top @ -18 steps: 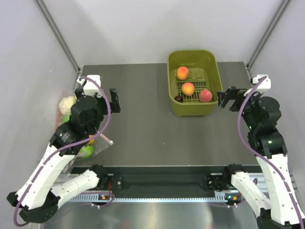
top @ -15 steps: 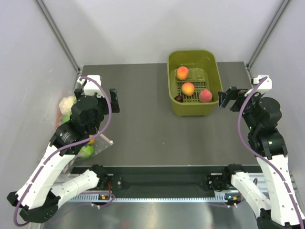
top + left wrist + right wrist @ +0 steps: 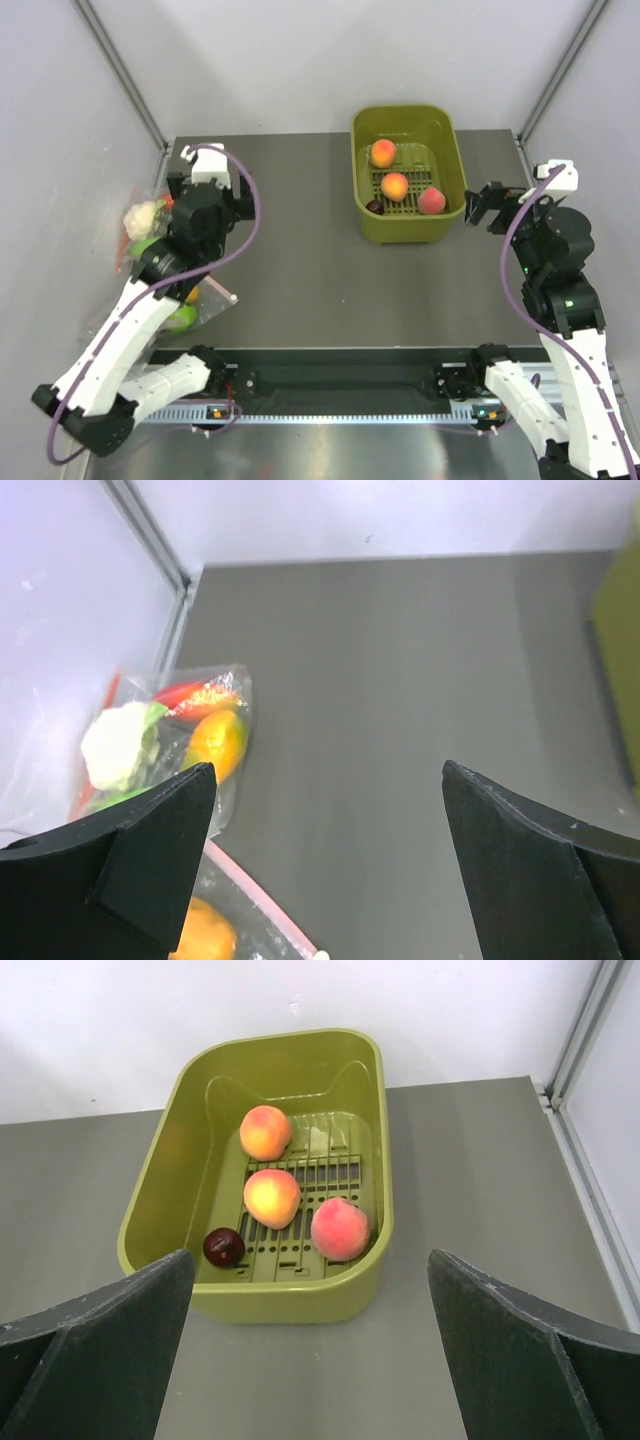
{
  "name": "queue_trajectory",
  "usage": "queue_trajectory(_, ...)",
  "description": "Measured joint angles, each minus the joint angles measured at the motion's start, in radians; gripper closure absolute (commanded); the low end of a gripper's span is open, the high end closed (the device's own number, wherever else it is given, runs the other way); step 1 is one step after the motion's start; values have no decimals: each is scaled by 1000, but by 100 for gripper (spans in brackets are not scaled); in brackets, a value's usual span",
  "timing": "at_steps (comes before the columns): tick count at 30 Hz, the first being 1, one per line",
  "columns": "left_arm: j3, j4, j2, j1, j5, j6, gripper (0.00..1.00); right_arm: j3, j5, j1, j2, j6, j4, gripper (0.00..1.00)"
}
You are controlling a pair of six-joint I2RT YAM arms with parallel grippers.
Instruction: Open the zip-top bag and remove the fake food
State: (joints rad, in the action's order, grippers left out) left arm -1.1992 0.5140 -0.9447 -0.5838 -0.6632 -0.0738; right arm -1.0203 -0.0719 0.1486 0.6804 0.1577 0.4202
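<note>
Left tool [image 3: 328,780] advanced; zip-top bag [image 3: 180,735] seemingly just left.

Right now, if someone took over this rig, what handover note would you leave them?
Left end effector: open, empty, near the bag.
Right end effector: open, empty, facing the olive-green plastic bin.
The crinkly clear zip-top bag with the orange-red strip lies at the left edge of the table, with the plastic toy food inside. I cannot tell whether the zip is shut.
Done: nothing.
Left: open the bag, take the food out.
</note>
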Motion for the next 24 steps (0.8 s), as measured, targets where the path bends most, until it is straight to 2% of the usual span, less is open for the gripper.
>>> queue_trajectory(3,-5,-37,-112,158,81,-11,1,2,-13,0,-6,-1,0,0)
queue_trajectory(6,7,-84,-267,283,102,-26,1,11,-15,0,-13,-1,3,0)
queue_trajectory(13,51,-149,-479,441,117,-52,1,13,3,0,-29,0,14,0)
queue_trajectory(19,97,-198,-554,557,86,-54,2,13,22,0,-38,0,16,0)
queue_trajectory(24,121,-219,-614,603,90,-51,12,23,30,0,-35,0,18,0)
